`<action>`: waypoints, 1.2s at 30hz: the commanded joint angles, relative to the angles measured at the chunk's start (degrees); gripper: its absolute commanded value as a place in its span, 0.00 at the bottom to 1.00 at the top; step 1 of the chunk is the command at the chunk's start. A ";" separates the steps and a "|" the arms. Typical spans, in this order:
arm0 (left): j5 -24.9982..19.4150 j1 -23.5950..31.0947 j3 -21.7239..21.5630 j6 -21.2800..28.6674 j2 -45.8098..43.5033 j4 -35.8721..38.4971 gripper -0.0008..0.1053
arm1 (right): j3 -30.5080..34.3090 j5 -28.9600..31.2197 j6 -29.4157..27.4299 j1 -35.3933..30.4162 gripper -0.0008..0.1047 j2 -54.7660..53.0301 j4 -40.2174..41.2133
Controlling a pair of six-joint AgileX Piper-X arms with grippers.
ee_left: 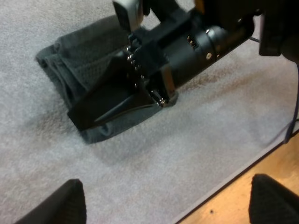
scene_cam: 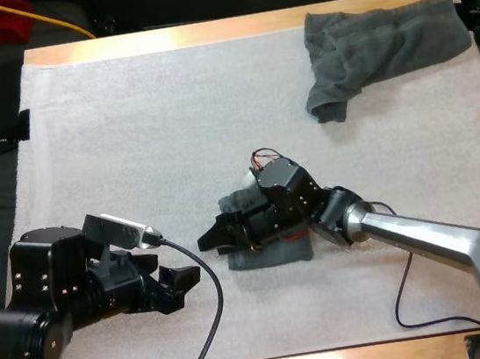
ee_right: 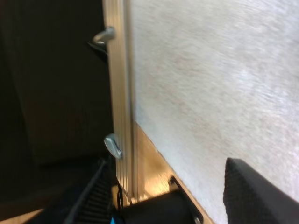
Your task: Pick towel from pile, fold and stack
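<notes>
Nearest the camera in the high view, the left gripper hovered high over the white mat with its fingers spread wide and nothing between them; its own wrist view confirmed the gap was clear. Just beyond it, at the middle of the mat, a folded towel lay as a compact dark grey-green bundle, with layered edges visible on the side facing the left arm. Whether this bundle was one towel or several could not be determined. The right gripper sat directly over the bundle with its fingertips projecting past the bundle's edge toward the left arm; its wrist view showed the fingers apart and gripping nothing. Well apart from both grippers, at the far right corner of the mat by the edge of the table, a crumpled towel lay loosely heaped, with one end trailing toward the centre. Assessment: at least one towel appeared folded and placed, and the crumpled one had yet to be picked, folded and stacked. The cloth looked soft and limp, and likely to sag and shift when lifted.
</notes>
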 commanded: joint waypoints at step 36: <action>0.76 0.06 3.51 0.23 0.19 -5.64 0.66 | -0.14 29.97 -28.92 0.06 0.66 -32.88 49.46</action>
